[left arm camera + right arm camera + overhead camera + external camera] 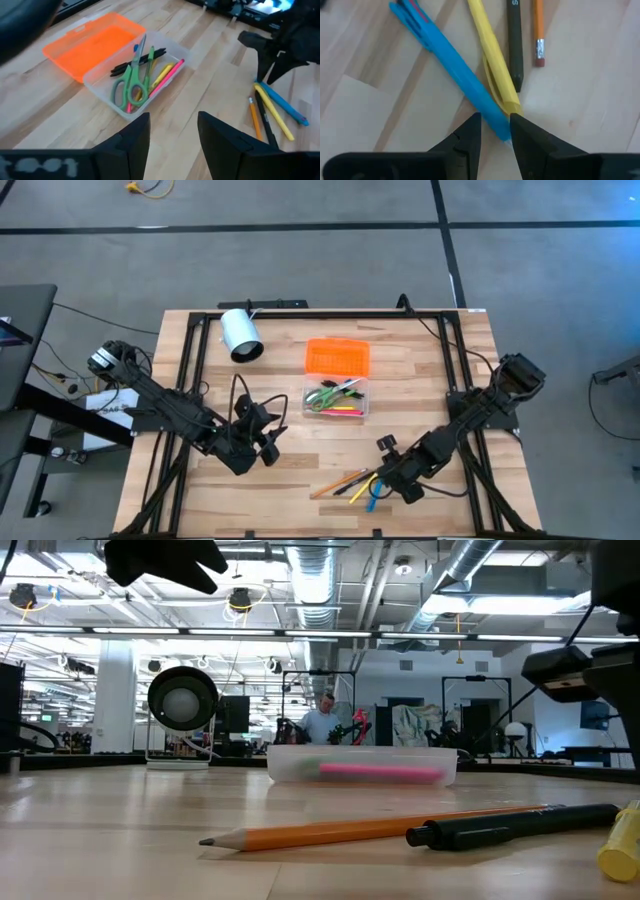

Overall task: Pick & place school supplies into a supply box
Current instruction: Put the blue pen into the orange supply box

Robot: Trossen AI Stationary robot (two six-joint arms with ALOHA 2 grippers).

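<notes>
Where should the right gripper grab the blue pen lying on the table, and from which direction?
Probably mid-barrel on the blue pen, coming straight down, fingers across its width. It lies flat, and its near end touches the yellow highlighter, so the free middle gives the right gripper room.

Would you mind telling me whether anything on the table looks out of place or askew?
The white cylinder sits on its stand to the left of the supply box. Otherwise only the blue pen, yellow pen, dark pen and pencil lie outside it.

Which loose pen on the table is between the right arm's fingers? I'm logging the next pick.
The blue pen: its end sits between the right gripper fingers, while the yellow pen lies just beside them.
</notes>
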